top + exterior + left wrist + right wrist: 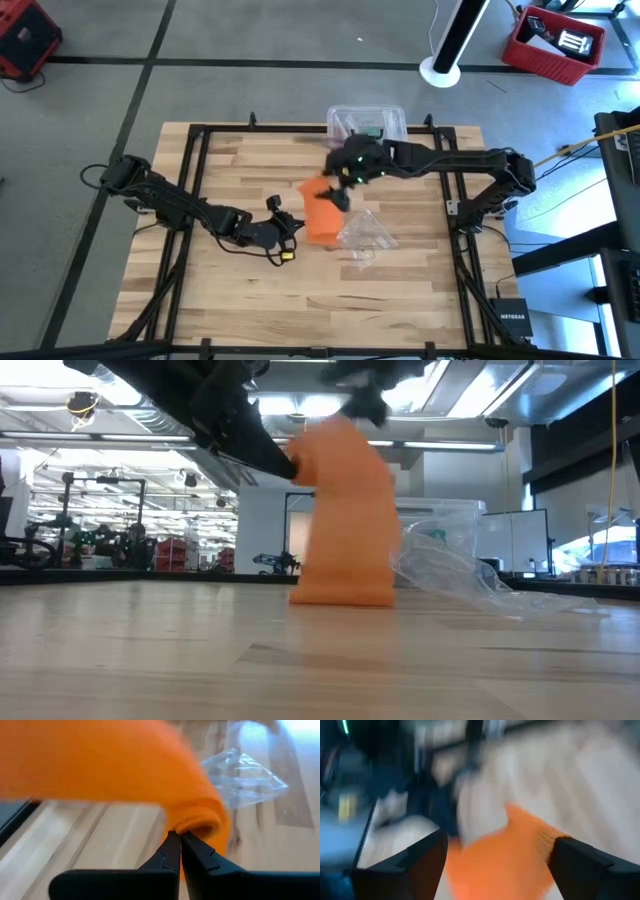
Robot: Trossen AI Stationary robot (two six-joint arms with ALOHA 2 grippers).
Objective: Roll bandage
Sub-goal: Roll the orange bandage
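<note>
Seemingly the rolling has only begun. From above, the bandage (322, 215) lies mid-table as an orange band. The left gripper (288, 222) sits at its near-left edge, and the right gripper (340, 188) hangs over its far end. Beside the cloth, just to the right gripper's near side, lies a crumpled clear plastic bag (364, 236); a clear plastic box (366, 122) stands behind that gripper at the table's (230, 290) far edge.

At table height the bandage (343, 520) stands lifted like a curtain, its foot on the wood, both arms at its top.

The left wrist view shows the left gripper (180, 836) pinched tight on a curled orange edge (197, 820), the first turn of a roll.

The right wrist view shows the right gripper (502, 852) with fingers spread wide, orange cloth (505, 860) between them but not clamped.

Next, I judge, the right fingers must close on the free end and keep it taut while the left one turns its curl.
</note>
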